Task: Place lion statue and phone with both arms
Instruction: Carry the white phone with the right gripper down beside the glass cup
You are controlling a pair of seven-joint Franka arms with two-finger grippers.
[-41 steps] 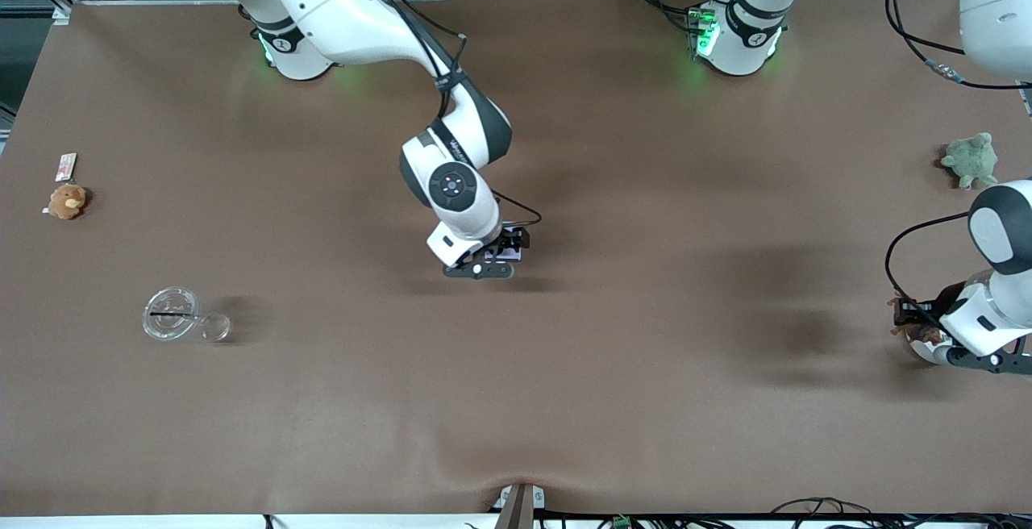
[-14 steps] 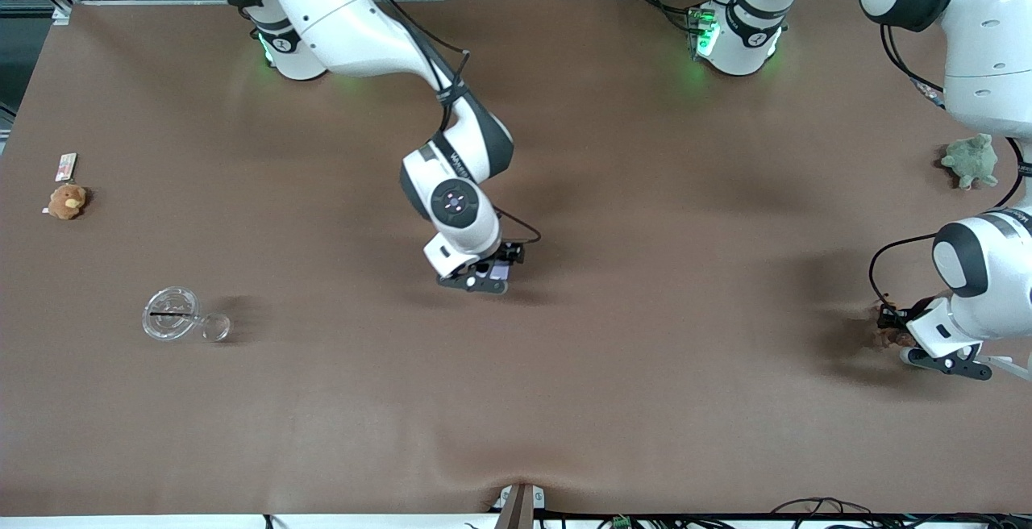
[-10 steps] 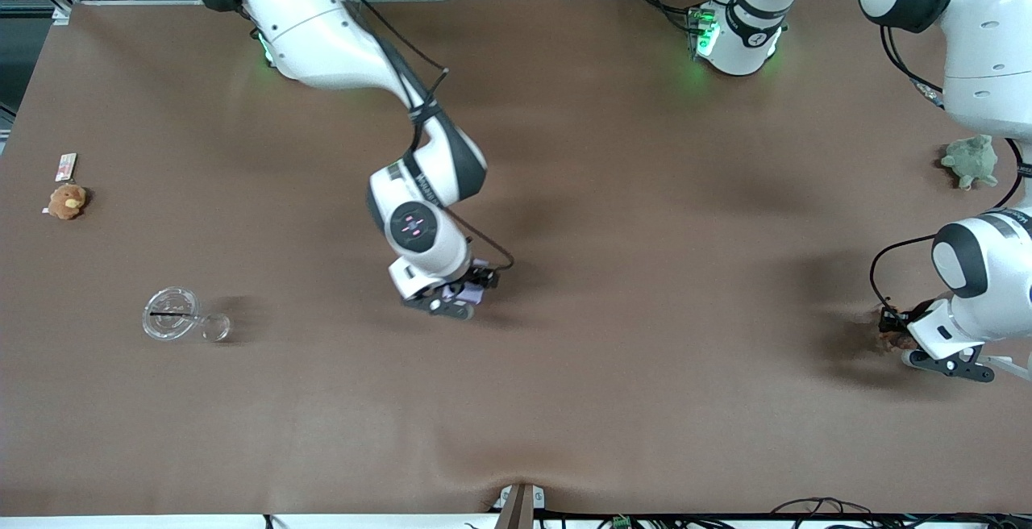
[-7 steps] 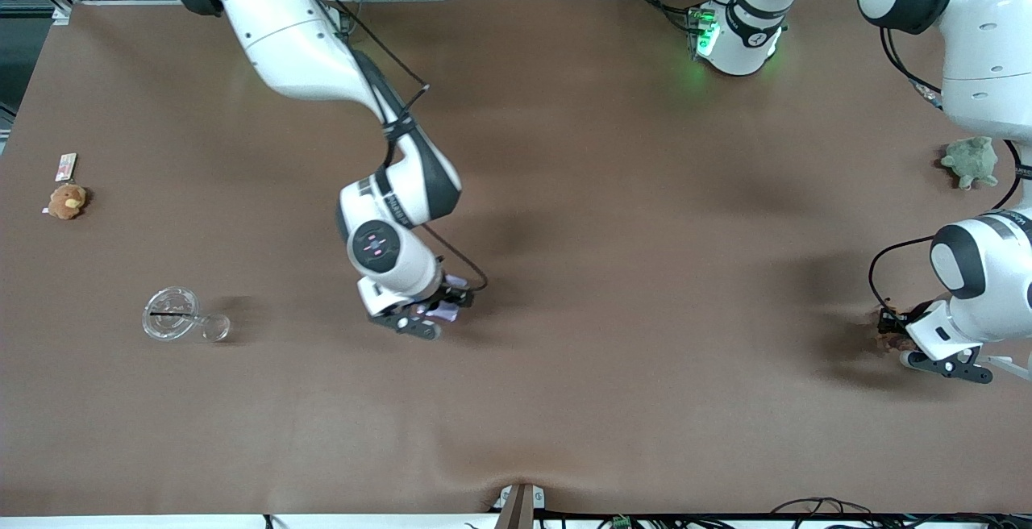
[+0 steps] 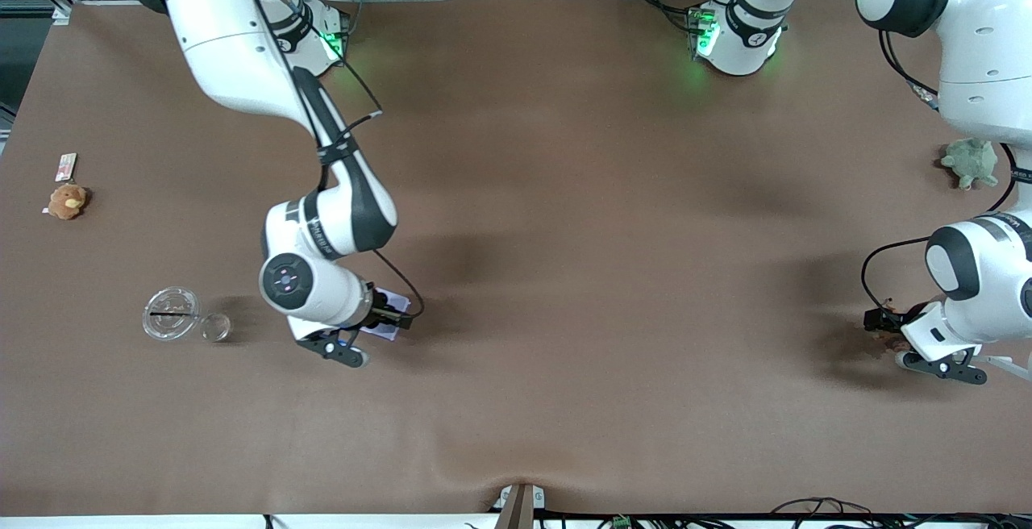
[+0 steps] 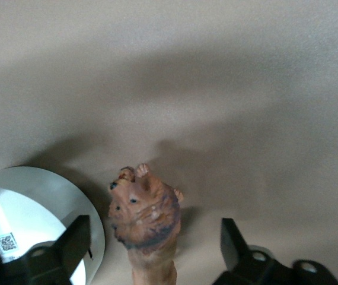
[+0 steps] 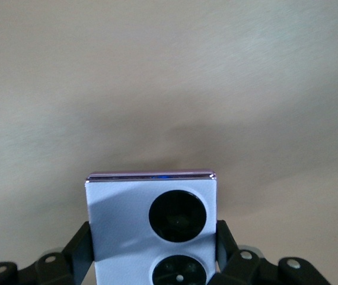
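Note:
My right gripper (image 5: 385, 321) is shut on the pale-lavender phone (image 5: 390, 327) and holds it low over the table, beside the clear lid toward the right arm's end. In the right wrist view the phone (image 7: 127, 208) sits between both fingers of that gripper (image 7: 152, 237), black circles facing the camera. My left gripper (image 5: 895, 334) is low at the table toward the left arm's end. Its fingers stand open on either side of the orange-brown lion statue (image 6: 145, 208) without touching it. The lion (image 5: 893, 343) is mostly hidden under the hand in the front view.
A clear round lid (image 5: 171, 314) and a small clear disc (image 5: 215, 326) lie near the right gripper. A brown plush with a tag (image 5: 66, 201) lies farther off. A green plush (image 5: 970, 160) lies near the left arm's end. A white rounded part (image 6: 32, 219) shows beside the lion.
The right arm has swung the phone toward the right arm's end of the table and nearer the front camera. The left gripper has come down toward the table, with the lion still at it.

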